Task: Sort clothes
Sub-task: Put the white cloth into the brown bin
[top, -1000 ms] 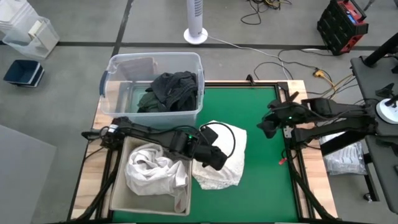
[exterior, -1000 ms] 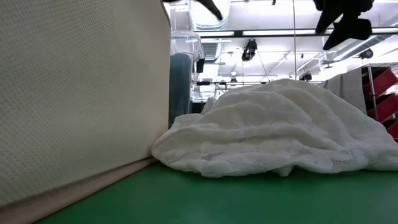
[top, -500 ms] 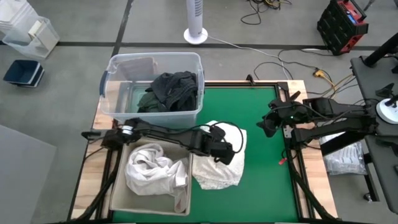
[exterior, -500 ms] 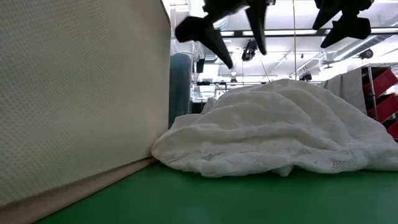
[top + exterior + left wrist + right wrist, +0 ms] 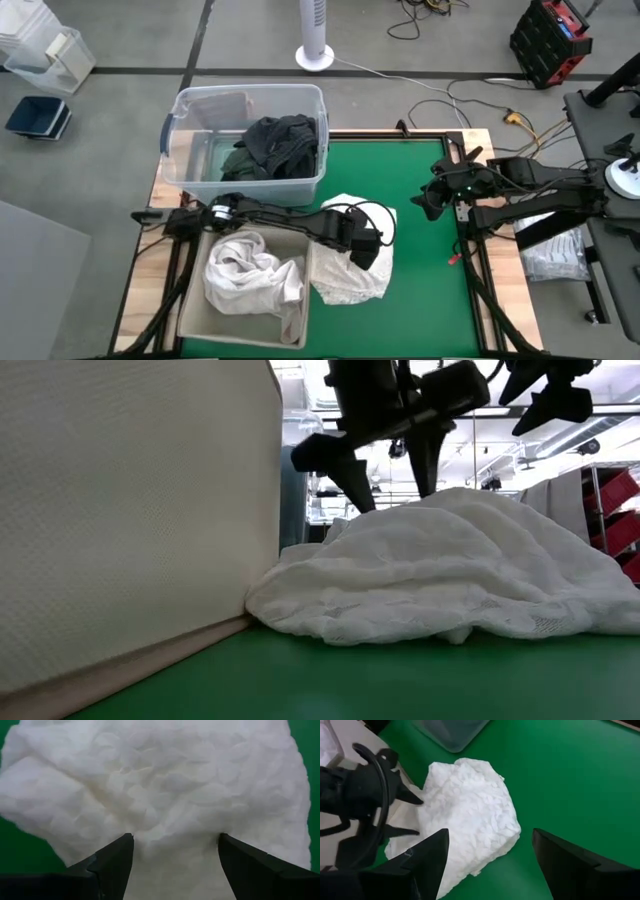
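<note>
Left gripper point(image 5: 366, 243) over white garment point(image 5: 352, 268), fingers spread wide, tips down at crumpled fabric, nothing clamped. Garment heaped on green mat point(image 5: 420, 200), touching right wall of beige bin point(image 5: 190, 318). Second white garment point(image 5: 250, 275) bunched inside that bin. Dark garments point(image 5: 272, 145) piled in clear tub point(image 5: 190, 110) at far left. Right gripper point(image 5: 424, 205) raised over mat's right side, well apart from white garment, fingers spread, empty.
</note>
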